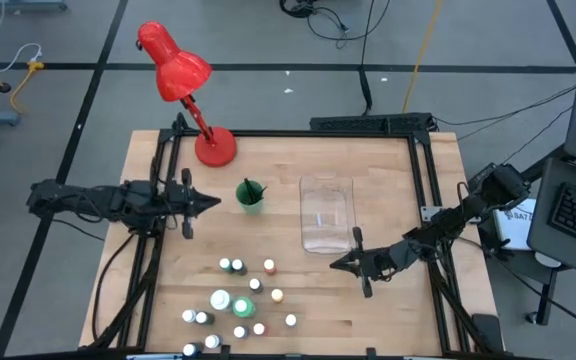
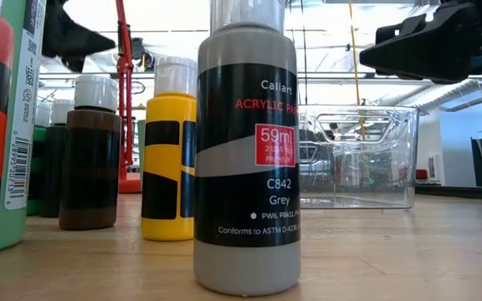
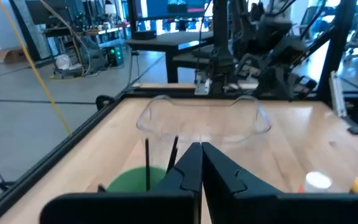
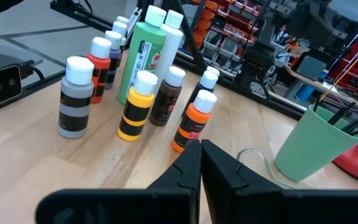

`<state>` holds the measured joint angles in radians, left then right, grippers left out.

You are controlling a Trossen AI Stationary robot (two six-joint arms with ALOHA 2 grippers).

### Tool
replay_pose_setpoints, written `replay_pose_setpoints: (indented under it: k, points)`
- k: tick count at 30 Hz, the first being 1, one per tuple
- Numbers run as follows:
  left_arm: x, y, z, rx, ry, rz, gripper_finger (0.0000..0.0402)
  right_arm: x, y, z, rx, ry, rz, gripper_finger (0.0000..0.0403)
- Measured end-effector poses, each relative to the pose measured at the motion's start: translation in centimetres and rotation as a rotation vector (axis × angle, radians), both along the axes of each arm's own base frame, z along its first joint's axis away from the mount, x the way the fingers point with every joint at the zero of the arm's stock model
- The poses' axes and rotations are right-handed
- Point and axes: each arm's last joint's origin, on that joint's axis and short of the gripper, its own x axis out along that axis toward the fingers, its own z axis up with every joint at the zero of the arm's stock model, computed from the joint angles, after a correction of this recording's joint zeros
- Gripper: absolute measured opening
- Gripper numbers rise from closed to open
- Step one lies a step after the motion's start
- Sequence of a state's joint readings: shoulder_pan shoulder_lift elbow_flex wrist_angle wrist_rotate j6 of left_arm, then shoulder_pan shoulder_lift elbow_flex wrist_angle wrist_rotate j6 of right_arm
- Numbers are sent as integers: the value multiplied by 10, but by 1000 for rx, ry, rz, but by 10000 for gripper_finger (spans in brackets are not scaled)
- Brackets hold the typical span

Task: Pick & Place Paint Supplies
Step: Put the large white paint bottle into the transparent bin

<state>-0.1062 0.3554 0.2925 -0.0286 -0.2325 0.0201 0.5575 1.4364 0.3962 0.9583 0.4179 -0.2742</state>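
1. Left gripper (image 1: 211,203) is stretched out flat over the worktop (image 1: 388,310), tip aimed at the green cup (image 1: 251,197) and stopping just short of it. Fingers are pressed together with nothing between them, and the left wrist view shows the same.

2. Right gripper (image 1: 334,264) comes in from the right edge, arm bent low, tip pointing toward the bottle cluster and sitting just below the clear plastic bin (image 1: 326,214). Its fingers are together and empty too.

3. Paint bottles (image 1: 240,300) stand upright in a loose bunch near the front edge of the worktop, between the 2 arms. All have white caps. From the right wrist I can make out orange, yellow, brown and grey ones, plus a taller green bottle (image 4: 143,55).

4. Low view is mostly filled by the grey bottle (image 2: 247,159): black label, marked C842 Grey. The yellow bottle (image 2: 168,159) and the brown bottle (image 2: 89,159) stand behind it.

5. Brushes (image 1: 252,187) stand in the green cup, dark handles poking out at a tilt.

6. Red desk lamp (image 1: 183,82) sits at the back left corner.
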Motion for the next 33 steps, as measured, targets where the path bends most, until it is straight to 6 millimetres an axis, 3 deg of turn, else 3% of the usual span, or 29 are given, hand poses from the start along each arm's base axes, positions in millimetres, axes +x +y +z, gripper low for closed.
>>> replay_pose_setpoints:
  k: [11,17,22,27,33]
  points:
    - [4,0,-45,-5,-46,30,2,5,-9,-1,-37,9,-38,4]
    - [4,0,-51,-17,-25,2,7,7,-15,-1,-31,10,-64,4]
    - [5,-8,-46,-17,-74,-244,5,8,-16,-1,-7,12,-76,4]
    - [2,-18,-22,-93,-185,-459,6,8,-17,-2,5,23,-77,4]
    - [3,-36,15,-90,-46,-517,2,8,-17,-3,10,33,-78,4]
